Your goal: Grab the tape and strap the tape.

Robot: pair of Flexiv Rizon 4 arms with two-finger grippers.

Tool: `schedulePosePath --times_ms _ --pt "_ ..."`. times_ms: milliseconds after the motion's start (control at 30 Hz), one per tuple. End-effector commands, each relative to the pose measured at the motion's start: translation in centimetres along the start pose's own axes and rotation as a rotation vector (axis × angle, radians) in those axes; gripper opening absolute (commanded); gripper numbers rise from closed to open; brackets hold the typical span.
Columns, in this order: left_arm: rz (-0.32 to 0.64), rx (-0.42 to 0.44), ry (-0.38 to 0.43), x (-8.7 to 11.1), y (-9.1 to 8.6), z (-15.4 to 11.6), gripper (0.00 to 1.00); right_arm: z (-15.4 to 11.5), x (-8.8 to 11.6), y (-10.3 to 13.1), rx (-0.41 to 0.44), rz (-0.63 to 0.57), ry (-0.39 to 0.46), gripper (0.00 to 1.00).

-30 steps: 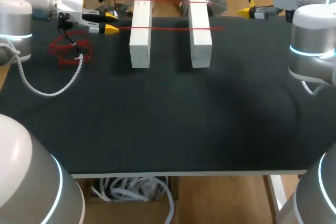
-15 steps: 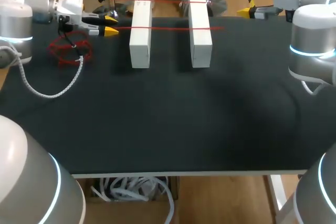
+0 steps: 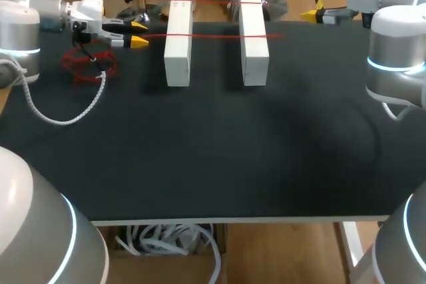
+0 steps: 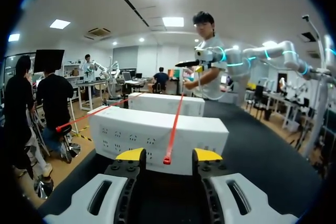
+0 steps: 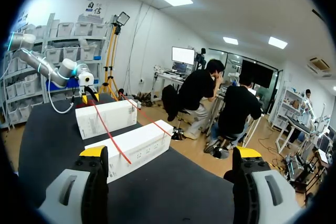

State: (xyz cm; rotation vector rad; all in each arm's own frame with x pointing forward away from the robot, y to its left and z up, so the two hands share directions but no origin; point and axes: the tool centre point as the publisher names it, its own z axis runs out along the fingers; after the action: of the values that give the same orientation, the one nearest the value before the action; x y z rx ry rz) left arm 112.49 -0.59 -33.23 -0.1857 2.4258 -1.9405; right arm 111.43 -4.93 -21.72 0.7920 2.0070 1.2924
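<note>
Left hand point(image 4: 169, 155), spread about the end of the tape point(image 4: 175, 121) near the bench's point(image 3: 213, 151) far left corner, should close squarely, holding it taut over the boxes point(image 4: 152, 135); right hand point(image 5: 170, 153) also spread.

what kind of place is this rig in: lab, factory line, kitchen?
Likely a robot lab test bench: left arm and right arm flank a black table, with red tape strung across two white boxes.
</note>
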Motion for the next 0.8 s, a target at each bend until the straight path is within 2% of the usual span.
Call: schedulePosePath --times_ms 33,333,367,400,533,800 --pt "-0.001 -0.001 0.007 -0.18 0.23 0.03 0.37 -0.02 -0.01 0.05 0.002 0.0 0.001 1.0" --pt "-0.003 0.003 0.004 -0.21 0.1 0.2 0.33 -0.02 -0.01 0.05 0.002 0.0 0.001 1.0" --pt "-0.004 0.006 0.005 -0.23 0.04 0.2 0.31 -0.02 -0.01 0.05 0.002 0.0 0.001 1.0" --pt "-0.004 0.006 0.005 -0.24 0.01 0.2 0.2 -0.02 -0.01 0.05 0.002 0.0 0.001 1.0" --pt "0.0 0.007 0.003 -0.29 -0.04 0.23 0.25 -0.02 -0.01 0.05 0.002 0.0 0.001 1.0" --pt "0.003 0.005 0.007 -0.3 -0.05 0.07 0.15 -0.02 -0.01 0.05 0.002 0.0 0.001 1.0"
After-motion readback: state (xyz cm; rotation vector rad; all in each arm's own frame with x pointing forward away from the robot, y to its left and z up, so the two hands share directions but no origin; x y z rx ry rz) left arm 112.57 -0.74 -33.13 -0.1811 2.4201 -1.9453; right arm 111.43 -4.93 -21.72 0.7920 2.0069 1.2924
